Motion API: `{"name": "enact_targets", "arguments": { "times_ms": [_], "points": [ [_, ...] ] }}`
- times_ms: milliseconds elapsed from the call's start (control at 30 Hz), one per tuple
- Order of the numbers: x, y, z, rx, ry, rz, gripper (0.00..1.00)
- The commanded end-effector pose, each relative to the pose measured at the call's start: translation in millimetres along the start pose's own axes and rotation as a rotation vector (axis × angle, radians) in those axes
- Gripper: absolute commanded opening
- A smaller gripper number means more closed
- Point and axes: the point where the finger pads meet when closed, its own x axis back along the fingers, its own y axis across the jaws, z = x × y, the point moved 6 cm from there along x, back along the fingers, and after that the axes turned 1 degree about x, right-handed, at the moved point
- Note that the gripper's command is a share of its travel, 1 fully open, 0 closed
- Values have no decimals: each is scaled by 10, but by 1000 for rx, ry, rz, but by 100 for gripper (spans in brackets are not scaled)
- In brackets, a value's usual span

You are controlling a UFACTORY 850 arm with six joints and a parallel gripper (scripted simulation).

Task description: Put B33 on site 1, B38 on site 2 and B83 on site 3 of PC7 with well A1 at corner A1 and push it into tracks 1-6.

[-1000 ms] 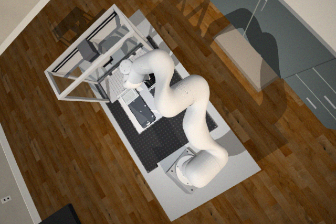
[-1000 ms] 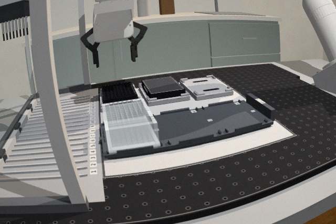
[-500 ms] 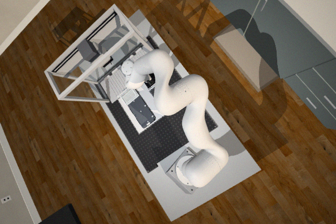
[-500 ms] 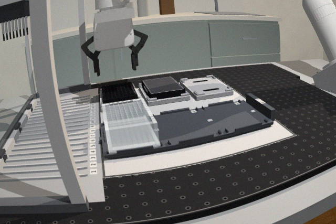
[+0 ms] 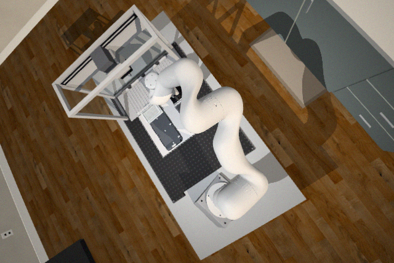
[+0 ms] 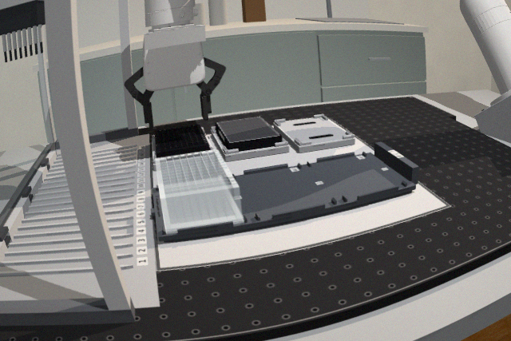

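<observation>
The dark carrier PC7 (image 6: 309,188) (image 5: 165,130) lies on the white apron (image 6: 288,238), with its handle (image 6: 396,160) at the end away from the rails. The clear deep-well block B83 (image 6: 196,188) (image 5: 152,113) sits on the carrier's site nearest the rails. The two other sites are bare. The dark plate B33 (image 6: 247,132) rests in the middle nest. The black plate B38 (image 6: 179,139) rests in the nest nearest the rails. My gripper (image 6: 176,119) is open and empty, its fingertips just above B38, one on each side. In the overhead view the arm hides it.
The empty grey nest S1 (image 6: 313,132) stands at the end of the row. The loading rails (image 6: 61,205) (image 5: 138,97) lie beyond the numbered strip (image 6: 141,225). A white frame post (image 6: 74,143) stands close by, and a pipetting head (image 6: 20,36) hangs over the rails.
</observation>
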Motion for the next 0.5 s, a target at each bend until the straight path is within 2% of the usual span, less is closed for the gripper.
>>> {"name": "enact_targets", "arguments": {
  "times_ms": [0,100,467],
  "points": [
    [-45,7,-1,0,0,-2,100],
    [-95,7,-1,0,0,-2,100],
    [-97,8,-1,-1,0,-2,100]
  ]
}}
